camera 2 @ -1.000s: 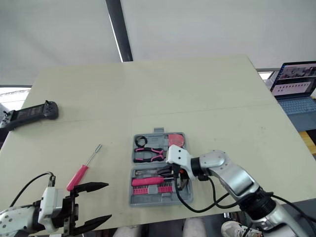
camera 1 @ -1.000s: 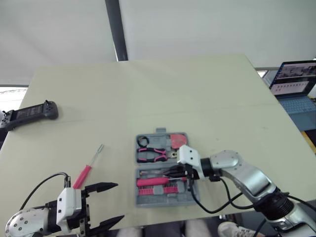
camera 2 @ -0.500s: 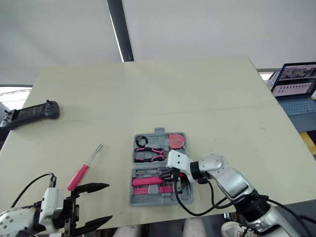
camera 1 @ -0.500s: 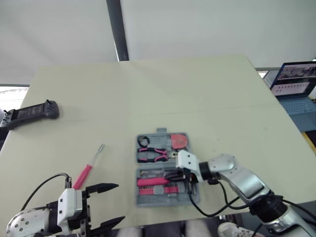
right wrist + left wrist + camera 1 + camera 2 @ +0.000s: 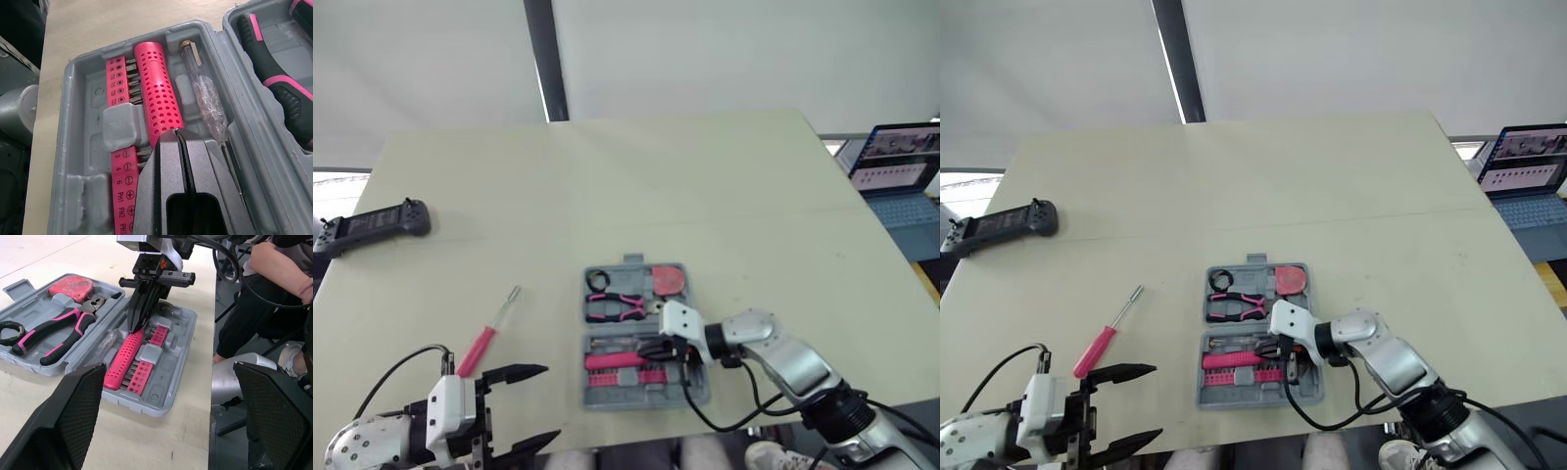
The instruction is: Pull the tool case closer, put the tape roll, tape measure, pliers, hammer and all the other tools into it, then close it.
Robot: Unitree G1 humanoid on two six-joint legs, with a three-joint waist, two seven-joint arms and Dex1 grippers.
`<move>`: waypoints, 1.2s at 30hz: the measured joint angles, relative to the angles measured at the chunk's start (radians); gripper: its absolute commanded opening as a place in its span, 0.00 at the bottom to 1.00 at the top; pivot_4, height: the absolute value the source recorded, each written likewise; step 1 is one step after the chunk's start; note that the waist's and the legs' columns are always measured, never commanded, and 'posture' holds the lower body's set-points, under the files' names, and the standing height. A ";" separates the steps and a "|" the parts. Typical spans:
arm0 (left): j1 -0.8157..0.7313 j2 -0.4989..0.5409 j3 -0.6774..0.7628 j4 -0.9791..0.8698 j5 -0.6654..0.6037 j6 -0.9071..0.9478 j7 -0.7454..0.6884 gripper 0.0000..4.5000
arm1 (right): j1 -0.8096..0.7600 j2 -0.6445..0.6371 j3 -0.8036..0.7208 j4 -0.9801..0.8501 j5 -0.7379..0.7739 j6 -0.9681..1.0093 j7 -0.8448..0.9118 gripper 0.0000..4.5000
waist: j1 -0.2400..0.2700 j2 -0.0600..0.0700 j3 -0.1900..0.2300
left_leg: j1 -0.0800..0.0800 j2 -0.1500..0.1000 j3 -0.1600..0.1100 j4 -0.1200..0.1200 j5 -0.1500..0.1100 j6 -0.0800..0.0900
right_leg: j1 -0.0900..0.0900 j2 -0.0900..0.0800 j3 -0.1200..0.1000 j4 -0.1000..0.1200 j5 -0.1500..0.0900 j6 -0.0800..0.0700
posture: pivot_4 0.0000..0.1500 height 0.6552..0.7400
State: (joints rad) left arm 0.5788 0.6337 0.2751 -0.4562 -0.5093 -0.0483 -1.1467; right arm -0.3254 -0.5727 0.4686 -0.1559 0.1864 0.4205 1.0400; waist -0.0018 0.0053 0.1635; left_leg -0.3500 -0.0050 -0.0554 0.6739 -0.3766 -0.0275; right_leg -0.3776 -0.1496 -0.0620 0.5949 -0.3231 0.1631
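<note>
Grey tool case (image 5: 168, 387) open flat near the front edge of the table (image 5: 705, 196), right of centre.
Right gripper (image 5: 134, 325) clenched, tips down on the pink perforated handle (image 5: 156, 93) in the near half. Pliers (image 5: 615, 306) and red tape measure (image 5: 668, 280) seated in the far half. Left gripper (image 5: 551, 402) spread wide at the near left (nothing between its fingers), pink screwdriver (image 5: 487, 338) loose on the table just beyond it.

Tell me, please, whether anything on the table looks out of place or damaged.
The red-handled screwdriver lies loose on the table, left of the open tool case, while the other tools sit in their slots. A black controller rests near the table's left edge, apart from the kit. Nothing looks spilled or damaged.
</note>
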 measured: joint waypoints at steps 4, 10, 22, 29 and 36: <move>0.002 0.000 0.000 0.000 0.000 -0.009 -0.001 1.00 | 0.011 0.002 -0.005 0.002 -0.001 -0.010 0.000 0.01 | 0.000 0.000 0.000 | 0.000 0.000 0.000 0.000 0.000 0.000 | 0.000 0.000 0.000 0.000 0.000 0.000 | 1.00 1.00; 0.002 0.000 -0.003 0.002 0.000 -0.018 -0.002 1.00 | 0.031 0.013 -0.010 0.013 -0.006 -0.034 0.000 0.01 | 0.000 0.000 -0.001 | 0.001 0.000 0.000 0.000 0.000 0.000 | 0.001 0.000 0.000 0.000 0.000 0.000 | 1.00 1.00; 0.003 0.000 -0.004 0.033 0.001 -0.030 -0.003 1.00 | 0.066 0.028 -0.011 0.046 -0.020 -0.092 -0.009 0.01 | -0.001 0.000 -0.003 | 0.015 0.001 0.002 -0.008 -0.001 -0.001 | 0.011 0.000 0.000 -0.002 0.000 -0.001 | 1.00 1.00; 0.003 0.000 -0.009 0.037 0.001 -0.038 -0.003 1.00 | 0.078 0.031 -0.008 0.069 -0.032 -0.137 -0.015 0.01 | 0.000 -0.003 -0.011 | 0.016 0.001 0.001 -0.008 -0.001 -0.001 | 0.012 0.000 0.000 -0.003 0.000 -0.001 | 1.00 1.00; 0.003 0.000 -0.010 0.039 0.002 -0.040 -0.003 1.00 | 0.096 0.032 -0.001 0.094 -0.051 -0.200 -0.032 0.01 | 0.001 -0.003 -0.021 | 0.021 0.001 0.000 -0.008 -0.004 -0.001 | 0.019 0.000 -0.002 -0.005 -0.001 -0.002 | 1.00 1.00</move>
State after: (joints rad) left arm 0.5818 0.6335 0.2654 -0.4175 -0.5071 -0.0887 -1.1493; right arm -0.2292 -0.5405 0.4678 -0.0620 0.1358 0.2203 1.0079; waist -0.0011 0.0022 0.1422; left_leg -0.3288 -0.0037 -0.0553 0.6655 -0.3802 -0.0281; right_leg -0.3588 -0.1493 -0.0638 0.5902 -0.3242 0.1610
